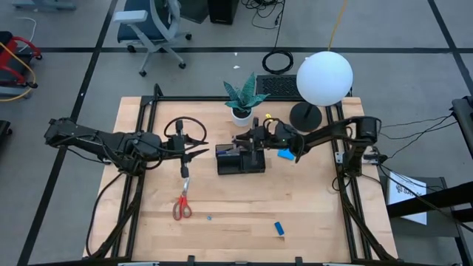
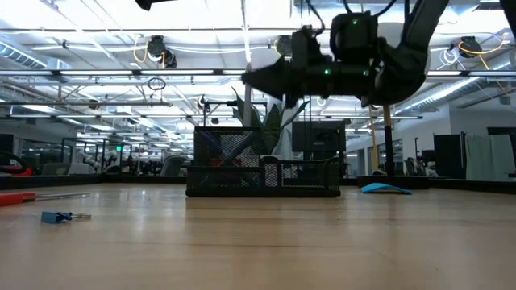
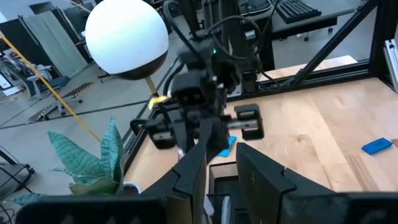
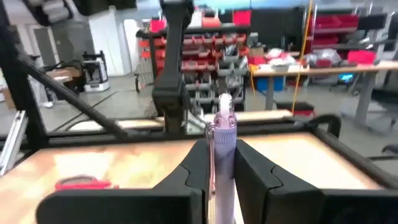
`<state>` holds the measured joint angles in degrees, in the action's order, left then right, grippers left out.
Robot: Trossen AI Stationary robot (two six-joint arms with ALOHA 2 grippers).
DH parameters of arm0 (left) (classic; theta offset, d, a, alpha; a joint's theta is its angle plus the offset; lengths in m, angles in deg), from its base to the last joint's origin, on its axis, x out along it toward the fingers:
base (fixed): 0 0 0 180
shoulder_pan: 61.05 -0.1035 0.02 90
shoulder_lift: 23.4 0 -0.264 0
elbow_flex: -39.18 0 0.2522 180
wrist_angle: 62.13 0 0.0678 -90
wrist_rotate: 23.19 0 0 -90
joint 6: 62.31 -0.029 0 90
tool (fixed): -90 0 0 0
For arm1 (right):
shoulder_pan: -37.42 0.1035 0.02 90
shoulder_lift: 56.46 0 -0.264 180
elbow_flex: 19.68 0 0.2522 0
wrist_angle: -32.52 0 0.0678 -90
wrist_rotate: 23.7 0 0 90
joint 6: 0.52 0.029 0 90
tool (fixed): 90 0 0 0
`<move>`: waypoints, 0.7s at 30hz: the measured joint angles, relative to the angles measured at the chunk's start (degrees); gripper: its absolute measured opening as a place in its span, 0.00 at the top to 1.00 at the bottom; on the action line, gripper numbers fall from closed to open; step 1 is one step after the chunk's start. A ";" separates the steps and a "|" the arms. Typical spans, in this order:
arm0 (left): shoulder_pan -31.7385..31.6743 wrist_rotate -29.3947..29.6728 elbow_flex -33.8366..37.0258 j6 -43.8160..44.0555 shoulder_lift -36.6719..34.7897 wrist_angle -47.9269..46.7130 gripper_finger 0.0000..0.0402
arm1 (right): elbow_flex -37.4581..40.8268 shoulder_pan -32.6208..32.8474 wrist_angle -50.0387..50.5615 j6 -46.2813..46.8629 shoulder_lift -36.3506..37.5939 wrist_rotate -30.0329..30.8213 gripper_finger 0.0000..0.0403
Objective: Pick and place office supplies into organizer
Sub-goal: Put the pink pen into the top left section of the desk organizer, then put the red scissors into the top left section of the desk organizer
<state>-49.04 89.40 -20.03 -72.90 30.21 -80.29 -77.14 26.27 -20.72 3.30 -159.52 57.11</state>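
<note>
A black mesh organizer (image 2: 264, 171) stands on the wooden table (image 2: 258, 242), directly below a dark gripper (image 2: 254, 79) that hangs above it, fingers pointing away from the arm's bulk. Below and well off to that pointing side lie a small blue block (image 2: 56, 217) and red-handled scissors (image 2: 18, 196). On the opposite side, beyond the organizer, lies a blue note pad (image 2: 385, 188).
</note>
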 joint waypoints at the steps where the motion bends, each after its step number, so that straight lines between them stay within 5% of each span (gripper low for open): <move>1: 0.01 0.00 0.00 0.00 0.00 0.00 0.76 | 0.00 -0.19 -0.32 0.37 -0.63 0.00 0.91; 8: 0.00 -0.02 0.00 -0.02 0.00 -0.02 0.76 | -0.02 -0.83 -1.32 1.66 -1.89 0.02 0.89; 16: 0.00 -0.04 0.00 0.22 0.00 -0.04 0.76 | -0.07 -0.80 -4.53 3.21 -1.74 0.12 0.55; 21: 0.02 -0.07 0.00 0.26 0.00 -0.04 0.76 | -0.07 -0.79 -5.40 5.52 -1.51 0.20 0.45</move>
<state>-49.02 89.33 -20.03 -72.64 30.21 -80.34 -77.21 25.48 -26.11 8.82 -161.03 57.31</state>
